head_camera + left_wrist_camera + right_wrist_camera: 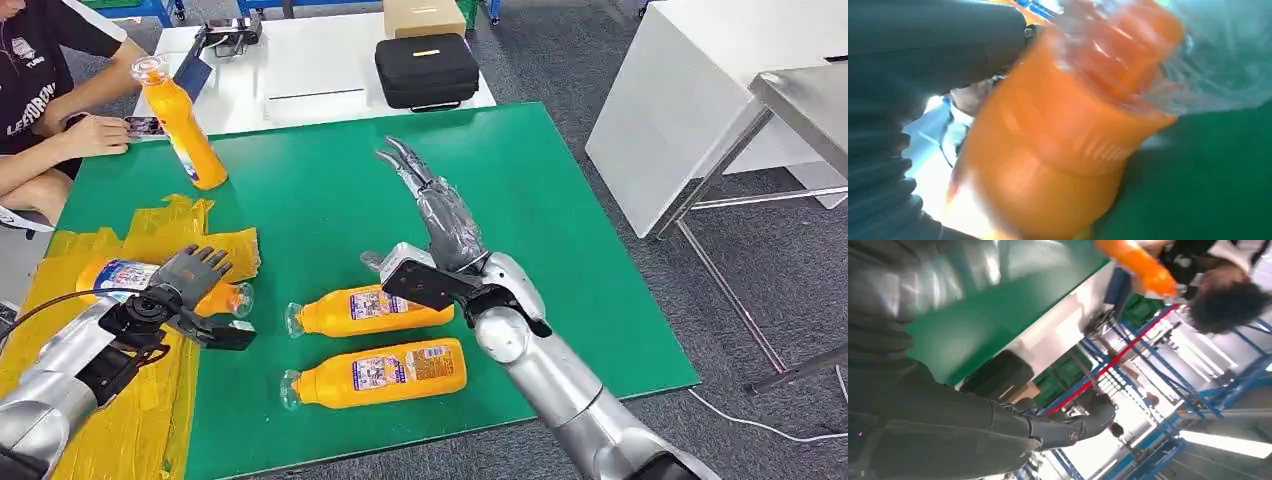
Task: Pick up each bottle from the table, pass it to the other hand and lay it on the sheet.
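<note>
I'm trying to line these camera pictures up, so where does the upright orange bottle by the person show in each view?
Head view: upright bottle far left on the green mat, beside the seated person.
Left wrist view: not in it; a different bottle is there.
Right wrist view: top edge, near the person.
Shared landmark: the green mat.

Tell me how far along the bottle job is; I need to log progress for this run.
One bottle lies finished on the crumpled yellow sheet. In hand: nothing; the left robot hand is open above the orange plastic bottle on that sheet. The right robot hand is open above the green table. Left: two lying orange bottles and one upright orange bottle.
</note>
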`<action>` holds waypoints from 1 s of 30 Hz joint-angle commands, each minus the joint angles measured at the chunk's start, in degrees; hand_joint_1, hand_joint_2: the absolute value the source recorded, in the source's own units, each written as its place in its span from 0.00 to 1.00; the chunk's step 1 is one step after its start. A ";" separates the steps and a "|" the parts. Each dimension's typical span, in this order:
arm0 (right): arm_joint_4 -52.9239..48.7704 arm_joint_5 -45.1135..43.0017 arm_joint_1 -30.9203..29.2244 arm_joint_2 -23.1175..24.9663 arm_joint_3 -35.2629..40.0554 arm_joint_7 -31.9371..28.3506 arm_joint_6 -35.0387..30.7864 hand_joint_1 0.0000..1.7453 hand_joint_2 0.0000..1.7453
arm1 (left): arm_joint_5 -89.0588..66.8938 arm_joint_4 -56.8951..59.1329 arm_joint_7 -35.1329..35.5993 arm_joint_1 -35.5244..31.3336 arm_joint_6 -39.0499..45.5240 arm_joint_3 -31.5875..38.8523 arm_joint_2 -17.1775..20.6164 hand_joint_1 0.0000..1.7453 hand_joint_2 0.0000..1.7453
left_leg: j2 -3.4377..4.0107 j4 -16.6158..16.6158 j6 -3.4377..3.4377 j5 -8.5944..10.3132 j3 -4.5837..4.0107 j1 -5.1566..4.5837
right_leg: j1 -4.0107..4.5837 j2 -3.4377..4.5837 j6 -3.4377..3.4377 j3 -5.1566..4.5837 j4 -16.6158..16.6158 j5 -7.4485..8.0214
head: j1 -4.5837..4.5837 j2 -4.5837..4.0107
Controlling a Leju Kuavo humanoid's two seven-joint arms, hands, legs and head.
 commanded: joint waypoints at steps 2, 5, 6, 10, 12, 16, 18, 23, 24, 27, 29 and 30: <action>0.22 8.15 -0.70 -3.85 -0.67 4.13 0.78 0.00 1.00 | 10.21 -11.82 0.11 3.57 2.43 10.61 -2.97 0.00 1.00 | -0.25 0.02 -0.03 -0.09 0.12 0.01 | -0.02 -0.04 -0.06 0.25 -0.06 -0.15 | 0.00 0.00; 0.22 8.25 -0.70 -3.67 -0.66 4.09 0.86 0.00 1.00 | 10.23 -12.37 0.14 3.85 2.23 10.67 -2.50 0.00 1.00 | -0.10 0.02 -0.03 -0.09 0.08 0.00 | -0.03 0.07 -0.07 0.17 -0.04 -0.11 | 0.02 0.00; 0.29 8.61 -0.78 -3.70 -0.51 4.17 1.02 0.00 1.00 | 11.02 -12.64 0.21 4.13 2.71 11.37 -2.56 0.00 1.00 | -0.02 0.01 -0.04 -0.12 0.14 -0.02 | -0.04 0.18 -0.09 0.22 -0.03 -0.12 | 0.04 0.02; 0.54 10.35 -0.85 -3.78 -0.26 4.97 2.79 0.00 1.00 | 14.91 -24.14 2.48 7.99 2.48 17.16 -1.40 0.00 1.00 | -0.09 -0.03 -0.11 -0.14 0.23 -0.03 | -0.03 0.21 -0.15 0.31 -0.05 -0.18 | 0.00 0.00; 1.09 10.45 -1.17 -3.77 0.07 5.03 3.54 0.00 1.00 | 14.12 -29.65 4.79 10.44 0.93 19.13 -0.33 0.00 1.00 | -0.02 0.02 -0.05 -0.07 -0.02 0.00 | 0.02 0.13 -0.07 0.02 -0.03 -0.06 | 0.02 0.00; 1.56 10.94 -1.36 -3.69 0.41 6.31 6.17 0.00 1.00 | 15.36 -33.79 4.56 12.86 -1.58 22.64 0.00 0.00 0.00 | 0.12 -0.01 -0.03 -0.09 0.03 -0.01 | 0.00 0.27 -0.05 0.03 -0.03 -0.04 | 0.00 0.00; 2.48 11.73 -1.73 -3.98 0.92 8.00 9.10 0.00 1.00 | 19.44 -36.26 2.91 14.36 -2.25 25.85 -0.93 0.00 0.00 | 0.11 0.00 -0.04 -0.09 0.03 0.00 | 0.00 0.27 -0.06 0.05 -0.03 -0.04 | 0.00 0.00; 8.23 15.75 -3.36 -4.25 3.45 9.48 15.14 0.00 1.00 | 47.38 -48.38 -9.29 21.03 -5.82 36.52 -5.79 0.00 1.00 | 0.10 0.01 -0.05 -0.17 0.20 0.00 | -0.02 0.36 -0.10 0.24 -0.06 -0.13 | 0.02 0.00; 8.84 15.78 -3.49 -3.99 3.56 9.41 15.21 0.00 1.00 | 47.62 -49.27 -9.15 21.53 -5.80 36.47 -5.64 0.00 1.00 | 0.11 -0.02 -0.03 -0.13 0.15 0.00 | -0.01 0.32 -0.07 0.18 -0.09 -0.08 | 0.00 0.00; 9.53 16.21 -3.98 -3.89 4.25 9.20 15.77 0.00 1.00 | 50.85 -50.20 -9.95 22.39 -6.10 37.34 -6.34 0.00 1.00 | 0.16 -0.01 -0.05 -0.17 0.17 -0.02 | -0.02 0.39 -0.09 0.19 -0.06 -0.11 | 0.00 0.00; 10.81 16.66 -5.00 -3.93 5.60 9.24 18.25 0.00 1.00 | 55.67 -51.50 -11.46 23.55 -5.79 39.23 -7.64 0.00 1.00 | 0.07 -0.01 -0.05 -0.15 0.17 -0.03 | -0.04 0.29 -0.10 0.22 -0.05 -0.12 | 0.02 0.00; 12.05 16.47 -5.60 -3.54 5.95 9.21 19.13 0.00 1.00 | 57.49 -53.16 -11.92 24.67 -5.02 40.00 -8.34 0.00 1.00 | 0.14 -0.02 -0.04 -0.09 0.06 -0.02 | -0.02 0.29 -0.07 0.07 -0.05 -0.04 | 0.02 0.00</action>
